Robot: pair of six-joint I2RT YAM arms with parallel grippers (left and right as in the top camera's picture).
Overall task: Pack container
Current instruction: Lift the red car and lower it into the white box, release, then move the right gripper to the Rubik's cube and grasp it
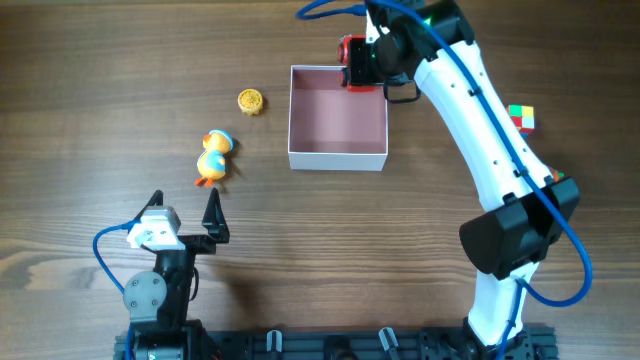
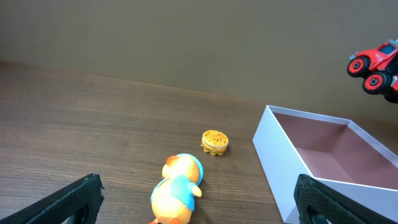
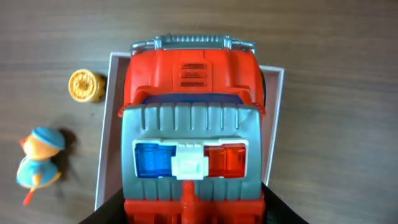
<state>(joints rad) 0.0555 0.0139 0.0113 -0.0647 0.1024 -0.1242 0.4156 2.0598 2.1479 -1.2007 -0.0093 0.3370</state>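
White and pink container [image 1: 337, 158]: one; square, shallow, open on top, with thin white walls and a dusty-pink inside. It sits on the wooden table [image 1: 100, 100] directly beneath the right gripper, and ahead and to the right of the left gripper.
Right gripper [image 1: 362, 62]: clamped on the toy truck, which it holds in the air over the container's far wall.
Toy truck [image 3: 193, 112]: one; red body, grey panel with one blue and one red light.
Left gripper [image 1: 184, 200]: fingers spread wide, holding nothing.
Duck [image 1: 213, 158]: one; orange with a blue cap, just ahead of the left gripper.
Yellow disc [image 1: 250, 101]: one; beyond the duck, near the container.
Coloured cube [image 1: 521, 117]: one; well to the right of the right gripper.
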